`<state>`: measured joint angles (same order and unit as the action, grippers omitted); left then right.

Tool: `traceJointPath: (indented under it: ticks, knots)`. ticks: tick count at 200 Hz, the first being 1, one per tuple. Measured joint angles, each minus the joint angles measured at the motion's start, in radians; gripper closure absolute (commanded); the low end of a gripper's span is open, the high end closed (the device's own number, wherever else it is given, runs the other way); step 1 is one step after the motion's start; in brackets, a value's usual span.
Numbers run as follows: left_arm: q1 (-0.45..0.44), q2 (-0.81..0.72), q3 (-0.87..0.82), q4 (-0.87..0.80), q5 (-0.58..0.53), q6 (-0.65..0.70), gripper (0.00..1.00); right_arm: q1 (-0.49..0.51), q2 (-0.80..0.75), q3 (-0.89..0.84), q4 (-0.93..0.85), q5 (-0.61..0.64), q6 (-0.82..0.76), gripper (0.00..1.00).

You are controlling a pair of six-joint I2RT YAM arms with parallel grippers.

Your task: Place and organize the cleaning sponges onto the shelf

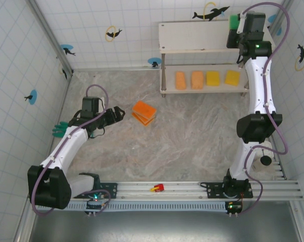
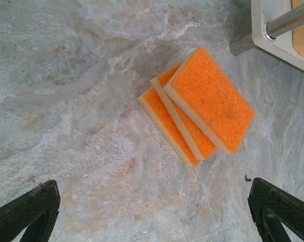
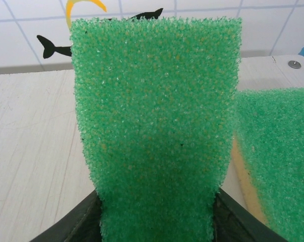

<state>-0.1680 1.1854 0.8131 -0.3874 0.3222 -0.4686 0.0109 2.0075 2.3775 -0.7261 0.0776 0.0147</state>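
Marbled grey-beige tabletop point(image 1: 192, 151) lies under the left gripper point(image 1: 119, 115), whose dark jaws stand wide apart, holding nothing. Just to its right rest three orange sponges point(image 2: 197, 106): flat rectangular blocks with grainy tops and cream foam beneath, fanned in an overlapping stack. Further right stands the shelf point(image 1: 192, 36), made of smooth pale boards on metal legs. Two pale orange sponges point(image 1: 188, 80) and two yellow sponges point(image 1: 222, 78) line its lower board. At the upper board's right end, the right gripper point(image 3: 157, 222) pinches a coarse green sponge point(image 3: 157, 111) upright by its sides. A second green sponge point(image 3: 278, 151) lies flat beside it.
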Motion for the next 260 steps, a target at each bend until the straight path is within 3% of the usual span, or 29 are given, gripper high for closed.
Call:
traceJointPath:
  ticks: [41,260]
  knots:
    - [0.000,0.000,0.000,0.000,0.000,0.000,0.03,-0.002,0.008,0.001,0.001,-0.005,0.001,0.42]
    - [0.000,0.000,0.000,0.000,0.000,0.000,0.03,-0.005,0.032,0.010,-0.015,-0.023,-0.006,0.30]
